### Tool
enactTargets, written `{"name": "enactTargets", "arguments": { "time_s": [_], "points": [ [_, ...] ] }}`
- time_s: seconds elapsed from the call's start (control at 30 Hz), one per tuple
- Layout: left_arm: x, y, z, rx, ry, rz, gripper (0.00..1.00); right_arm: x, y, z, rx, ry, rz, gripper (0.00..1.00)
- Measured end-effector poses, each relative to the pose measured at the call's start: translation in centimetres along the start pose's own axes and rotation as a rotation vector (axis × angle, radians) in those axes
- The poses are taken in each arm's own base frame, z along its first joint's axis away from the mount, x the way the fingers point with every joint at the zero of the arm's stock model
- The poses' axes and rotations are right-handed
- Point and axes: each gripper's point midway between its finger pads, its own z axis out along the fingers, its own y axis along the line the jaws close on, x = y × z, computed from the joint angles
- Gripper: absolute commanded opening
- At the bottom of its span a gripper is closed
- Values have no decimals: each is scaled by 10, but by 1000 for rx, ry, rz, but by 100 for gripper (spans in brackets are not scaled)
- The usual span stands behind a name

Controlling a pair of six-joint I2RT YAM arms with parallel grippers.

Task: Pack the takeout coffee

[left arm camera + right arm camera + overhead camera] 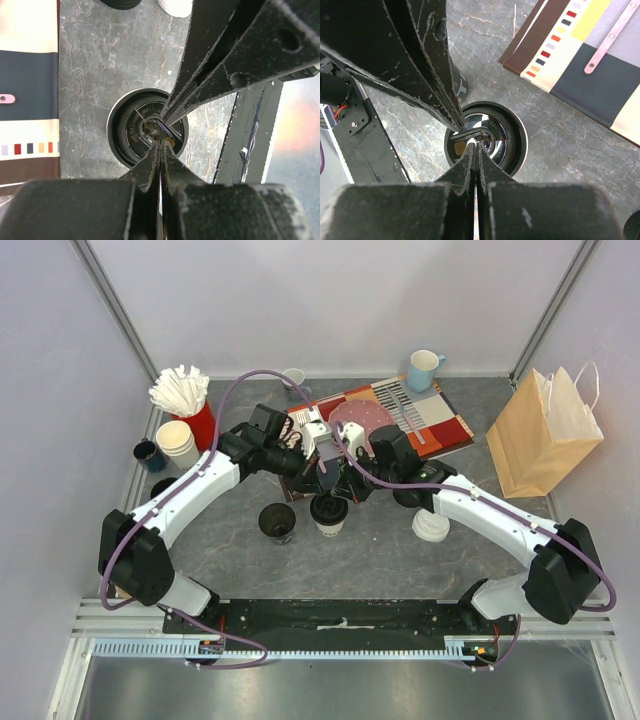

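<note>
From above, both arms meet over the cream cup with its black lid on the table; only here the paper bag shows. Left wrist: the left pincer is closed, tips at the lid. Right wrist: the right pincer is closed too.

The left fingers and right fingers cover the middle of the black lid; its raised lettering reads only partly.

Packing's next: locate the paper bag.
Top view: the brown paper bag stands upright on the scene's right side, just right of the patterned placemat.
</note>
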Motion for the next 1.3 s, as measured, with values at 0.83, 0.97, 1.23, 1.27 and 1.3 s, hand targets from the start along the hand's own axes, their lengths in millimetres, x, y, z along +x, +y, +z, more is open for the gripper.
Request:
{"name": "enactTargets", "arguments": {
  "time_s": [0.83,0.97,1.23,1.27,1.3],
  "points": [
    [17,-8,9,59,28,-50,2,24,7,6,-62,26,52,0],
    [0,-8,2,40,-13,-8,2,4,9,3,-61,-16,24,0],
    [31,15,29,17,76,-88,2,41,-17,16,-9,50,77,0],
    [36,15,33,34,87,-111,2,43,-16,17,-23,47,97,0],
    [38,15,35,41,91,-122,2,40,-16,18,-34,28,94,0]
  ]
}}
